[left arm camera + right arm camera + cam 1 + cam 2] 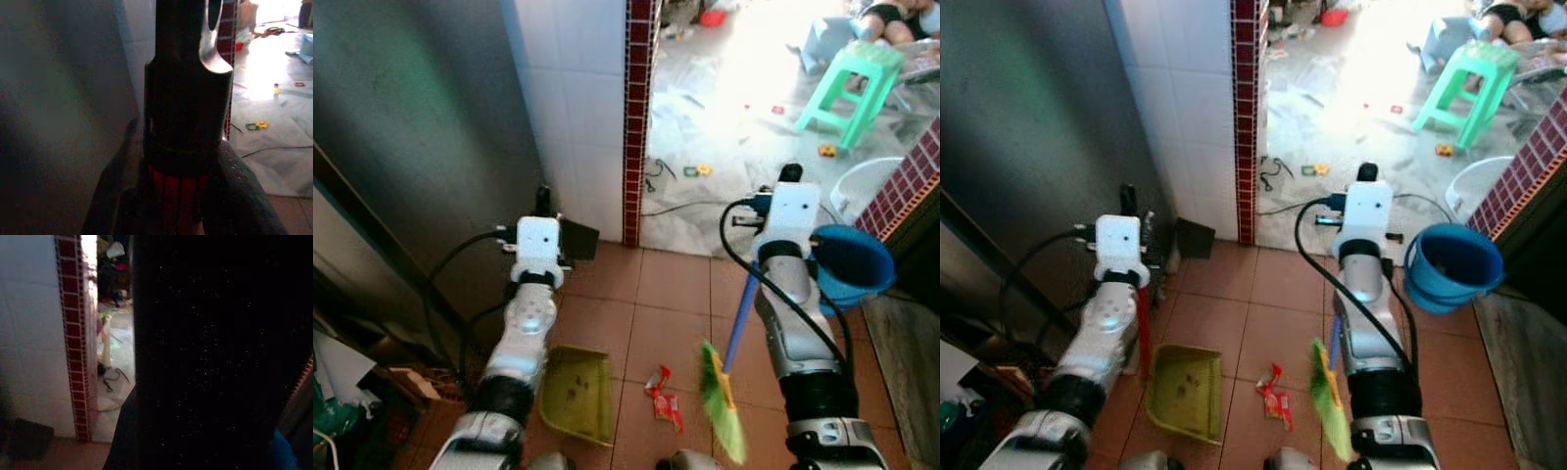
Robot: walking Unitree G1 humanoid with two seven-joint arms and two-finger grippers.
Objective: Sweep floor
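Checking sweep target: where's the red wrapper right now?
In the left eye view the red wrapper lies on the terracotta tiles between the two arms, with the green dustpan on its left and the broom's green bristles on its right.

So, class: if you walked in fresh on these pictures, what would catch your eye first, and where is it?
Probably the red wrapper lying on the terracotta tiles between the green dustpan, held low by the left gripper, and the green broom on its blue handle, held by the right gripper. Next comes the blue bucket on the robot's right. Beyond the red-tiled doorway edge, a mint-green stool stands on a bright, littered floor.
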